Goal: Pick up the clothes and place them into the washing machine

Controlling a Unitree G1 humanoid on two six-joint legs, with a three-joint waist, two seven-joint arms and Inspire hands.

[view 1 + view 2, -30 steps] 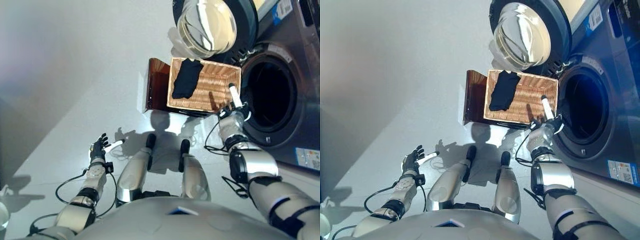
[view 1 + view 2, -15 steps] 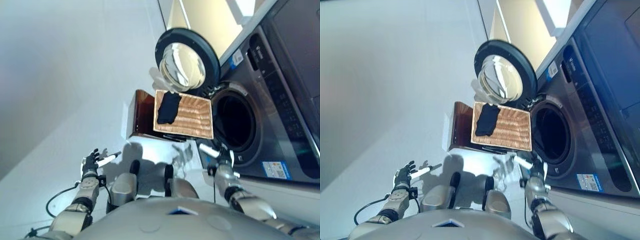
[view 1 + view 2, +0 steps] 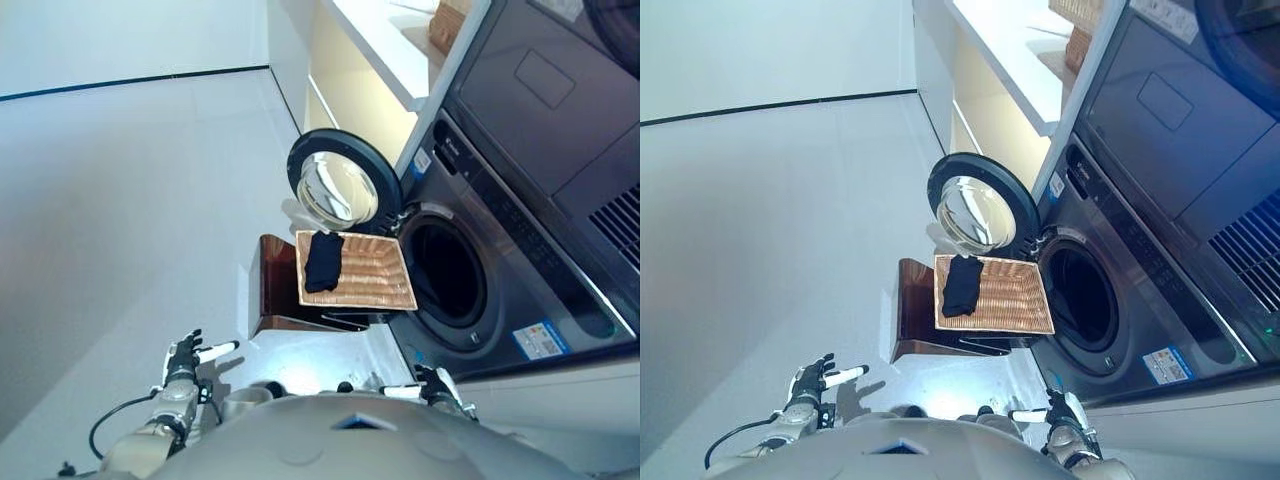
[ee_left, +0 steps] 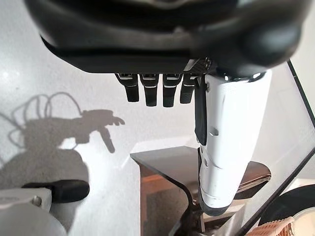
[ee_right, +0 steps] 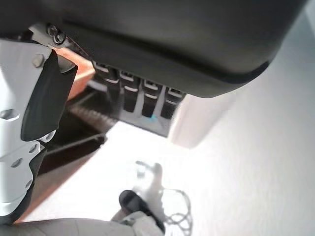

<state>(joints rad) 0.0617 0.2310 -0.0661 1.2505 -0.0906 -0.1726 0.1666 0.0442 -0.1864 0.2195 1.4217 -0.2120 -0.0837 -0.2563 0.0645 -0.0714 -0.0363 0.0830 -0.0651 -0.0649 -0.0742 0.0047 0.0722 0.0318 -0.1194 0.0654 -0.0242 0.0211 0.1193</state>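
Note:
A black garment lies at the far left end of the shallow wicker basket, which rests on a low dark brown box beside the washing machine. The machine's round door stands open and its dark drum is exposed to the right of the basket. My left hand hangs low at the lower left, open and empty, well short of the box. My right hand is low at the lower right, in front of the machine, open and empty.
A pale counter with a shelf and a wicker item runs behind the machine. The white floor spreads wide to the left of the box.
The camera has tilted up and drawn back, so basket and machine look smaller and lower. My right hand has drawn back from the basket's near rim to the front of the machine.

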